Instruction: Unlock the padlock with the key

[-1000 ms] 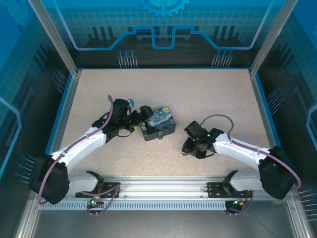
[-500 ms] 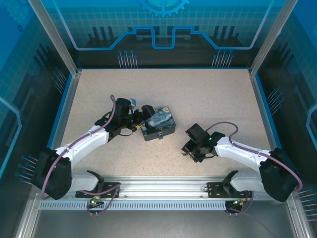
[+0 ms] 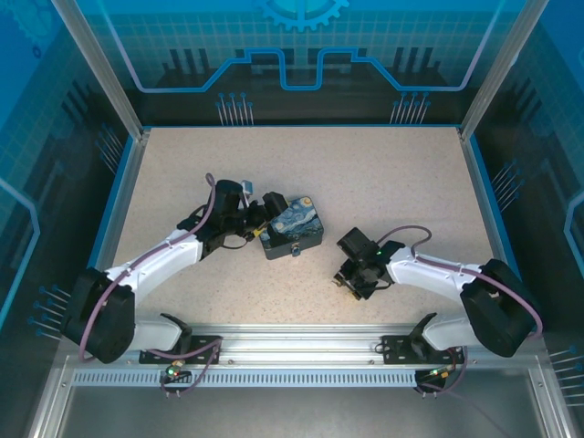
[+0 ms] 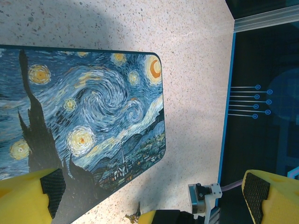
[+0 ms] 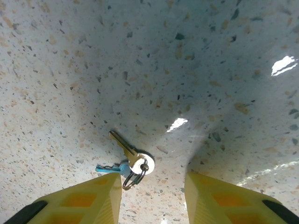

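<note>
Right wrist view: right pincer has its jaws apart, low over the table. The key lies flat just ahead of the gap, off-centre, with its ring just beside one finger.

Long axis runs diagonal to the jaw line. The head is nearest the pincer, and the blade points away and outward past that finger.

My plan:
- Sidestep to centre on the head.
- Turn the wrist so the pads close across the head, not the ring.
- Descend slowly, since thin metal may skid.
</note>
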{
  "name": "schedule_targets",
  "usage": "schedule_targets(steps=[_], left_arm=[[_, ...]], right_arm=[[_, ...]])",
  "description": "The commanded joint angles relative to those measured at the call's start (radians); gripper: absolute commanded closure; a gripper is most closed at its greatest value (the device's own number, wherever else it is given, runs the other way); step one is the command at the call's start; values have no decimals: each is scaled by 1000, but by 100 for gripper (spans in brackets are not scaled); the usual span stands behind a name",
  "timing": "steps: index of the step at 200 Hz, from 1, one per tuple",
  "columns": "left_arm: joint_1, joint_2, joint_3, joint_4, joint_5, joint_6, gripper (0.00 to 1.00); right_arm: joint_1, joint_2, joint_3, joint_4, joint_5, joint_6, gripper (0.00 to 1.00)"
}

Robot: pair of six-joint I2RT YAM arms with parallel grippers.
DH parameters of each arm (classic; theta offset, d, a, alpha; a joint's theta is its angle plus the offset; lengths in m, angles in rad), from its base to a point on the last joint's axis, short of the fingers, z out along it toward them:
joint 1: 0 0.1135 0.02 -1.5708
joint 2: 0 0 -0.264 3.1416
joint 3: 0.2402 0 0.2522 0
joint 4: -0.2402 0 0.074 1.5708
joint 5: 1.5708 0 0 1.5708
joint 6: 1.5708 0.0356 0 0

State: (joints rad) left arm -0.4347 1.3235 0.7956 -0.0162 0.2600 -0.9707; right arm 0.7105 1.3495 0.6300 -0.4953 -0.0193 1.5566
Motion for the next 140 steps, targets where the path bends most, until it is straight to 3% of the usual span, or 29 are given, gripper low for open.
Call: schedule_targets(steps=[1, 140], left_arm=[[7, 14, 0, 25, 27, -16, 1], [36, 46, -20, 62, 61, -19, 1]], right_arm=[[-12, 17, 27, -8, 5, 25, 59], [-11, 157, 90, -4, 10, 1, 67]])
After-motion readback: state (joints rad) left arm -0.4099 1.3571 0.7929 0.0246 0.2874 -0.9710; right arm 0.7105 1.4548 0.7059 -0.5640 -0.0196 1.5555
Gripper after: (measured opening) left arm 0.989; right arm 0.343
